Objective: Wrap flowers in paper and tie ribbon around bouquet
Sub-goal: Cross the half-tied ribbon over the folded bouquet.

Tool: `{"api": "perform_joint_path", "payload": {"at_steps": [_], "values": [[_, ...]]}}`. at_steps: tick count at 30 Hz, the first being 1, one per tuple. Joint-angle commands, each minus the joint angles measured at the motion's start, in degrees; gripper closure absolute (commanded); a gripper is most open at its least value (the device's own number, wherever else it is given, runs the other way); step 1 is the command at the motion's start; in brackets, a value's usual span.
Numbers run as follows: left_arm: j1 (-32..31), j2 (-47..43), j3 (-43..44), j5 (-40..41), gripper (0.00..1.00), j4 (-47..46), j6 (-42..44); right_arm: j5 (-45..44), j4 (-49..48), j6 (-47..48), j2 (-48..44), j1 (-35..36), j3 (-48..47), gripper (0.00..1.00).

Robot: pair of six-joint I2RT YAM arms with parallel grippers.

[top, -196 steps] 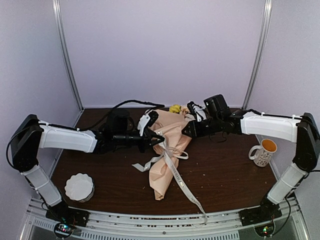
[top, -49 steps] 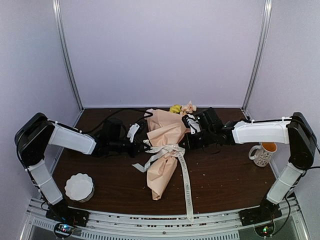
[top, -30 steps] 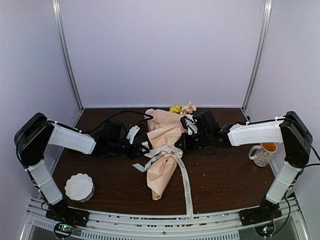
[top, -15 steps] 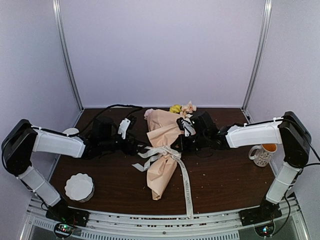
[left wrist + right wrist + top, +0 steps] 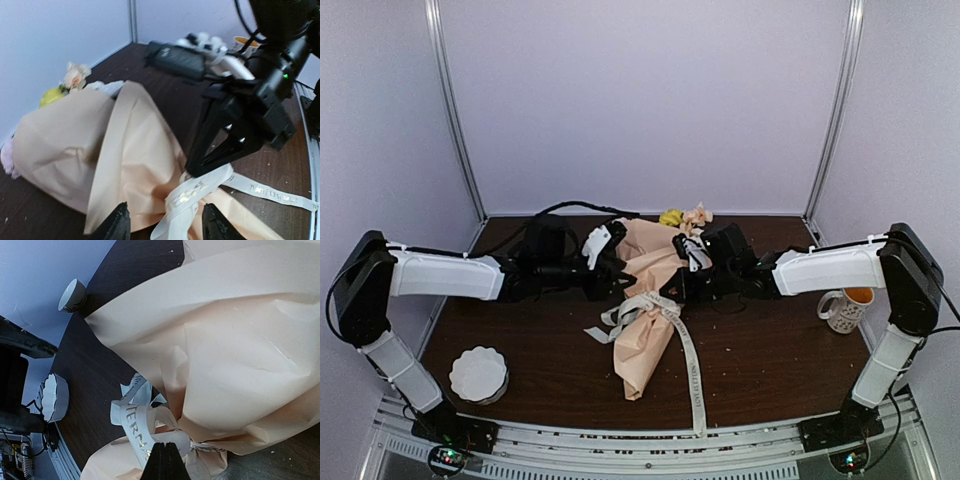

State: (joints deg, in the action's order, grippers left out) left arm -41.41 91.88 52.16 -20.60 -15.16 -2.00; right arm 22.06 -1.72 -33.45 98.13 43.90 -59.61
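Centrally on the table (image 5: 770, 350), the bouquet (image 5: 655, 290) lies with its blossoms at the back edge and its tail pointing to the near edge. The right end effector (image 5: 163, 457) is pinched together on the ribbon (image 5: 688, 350) at the waist. The left end effector (image 5: 165, 227) stands apart beside the loops. The bowl (image 5: 478, 373) and mug (image 5: 845, 305) sit well apart at the sides.

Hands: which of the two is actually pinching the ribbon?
The right hand: its fingers are closed on the ribbon. The left hand has its fingers standing apart, gripping nothing.
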Motion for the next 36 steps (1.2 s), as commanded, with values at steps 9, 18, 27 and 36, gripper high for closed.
{"api": "perform_joint_path", "payload": {"at_steps": [9, 18, 27, 36], "values": [[-3.2, 13.4, 15.2, -6.6, 0.53, 15.6, 19.3, 3.2, -4.8, -3.5, -1.0, 0.0, 1.3, 1.00], [-3.3, 16.4, 17.2, -8.6, 0.76, 16.9, 18.5, 3.0, -5.2, -4.4, -0.8, -0.3, 1.7, 1.00], [-3.3, 15.9, 17.0, -11.1, 1.00, 15.9, 17.1, 2.3, -4.8, -4.9, -0.5, -1.1, 2.0, 1.00], [-5.1, 15.0, 16.2, -6.8, 1.00, 17.7, 21.2, 2.2, -5.0, -5.7, 0.8, -2.3, 1.5, 0.92]]}}
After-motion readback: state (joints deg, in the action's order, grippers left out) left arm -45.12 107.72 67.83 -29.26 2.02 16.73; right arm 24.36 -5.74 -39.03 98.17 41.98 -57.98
